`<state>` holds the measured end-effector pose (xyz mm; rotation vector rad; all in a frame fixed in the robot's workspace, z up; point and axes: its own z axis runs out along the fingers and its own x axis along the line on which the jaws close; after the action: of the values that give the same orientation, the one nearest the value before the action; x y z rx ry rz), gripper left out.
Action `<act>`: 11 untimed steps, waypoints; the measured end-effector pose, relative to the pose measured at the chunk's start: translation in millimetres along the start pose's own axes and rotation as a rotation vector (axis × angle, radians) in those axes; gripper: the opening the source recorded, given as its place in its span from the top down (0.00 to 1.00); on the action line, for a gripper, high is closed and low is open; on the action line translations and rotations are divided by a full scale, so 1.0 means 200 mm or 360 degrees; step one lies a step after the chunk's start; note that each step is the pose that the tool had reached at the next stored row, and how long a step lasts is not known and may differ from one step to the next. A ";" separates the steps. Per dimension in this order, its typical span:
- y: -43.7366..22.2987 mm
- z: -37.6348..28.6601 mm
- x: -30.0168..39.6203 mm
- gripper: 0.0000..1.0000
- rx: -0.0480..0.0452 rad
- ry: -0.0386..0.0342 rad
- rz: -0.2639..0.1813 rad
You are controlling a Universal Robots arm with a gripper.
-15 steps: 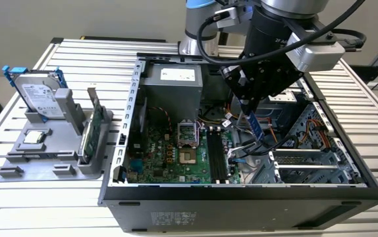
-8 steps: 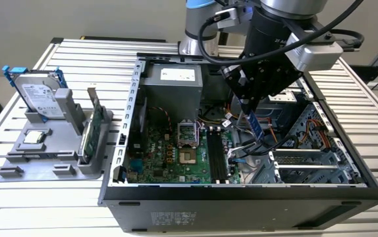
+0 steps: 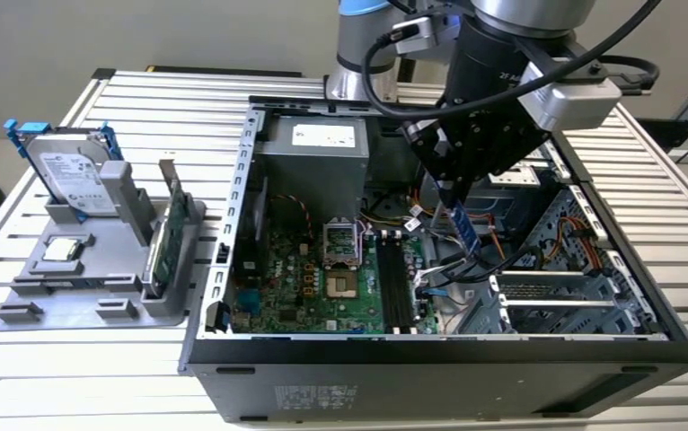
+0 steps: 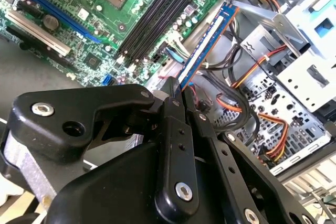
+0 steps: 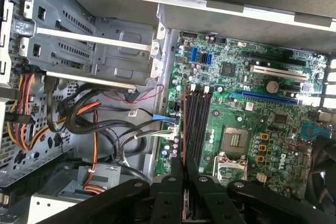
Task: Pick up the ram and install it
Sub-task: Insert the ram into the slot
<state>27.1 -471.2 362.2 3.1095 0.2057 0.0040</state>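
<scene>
Fingers [image 4: 173, 108] clamped on ram [image 3: 468, 235], held approx. upright inside case [image 3: 246, 197] above mobo [image 3: 308, 287], seemingly just beside slots [image 3: 398, 283], not seated.

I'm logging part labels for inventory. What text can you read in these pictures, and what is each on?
Nothing can be quoted with confidence.
Label on the hard drive: too small to read.
Label on the power supply: too small to read.
Sticker on the case front: too small to read.
White strip on the ram, held in the gripper: unreadable.
</scene>
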 end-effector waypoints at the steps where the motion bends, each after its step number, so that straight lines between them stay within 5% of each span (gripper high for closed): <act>1: -0.001 0.002 0.001 1.00 0.0000 0.0000 0.0000; 11: -0.010 0.018 0.008 1.00 -0.0004 0.0000 0.0000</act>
<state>28.4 -469.1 358.5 3.1073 0.2056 0.0038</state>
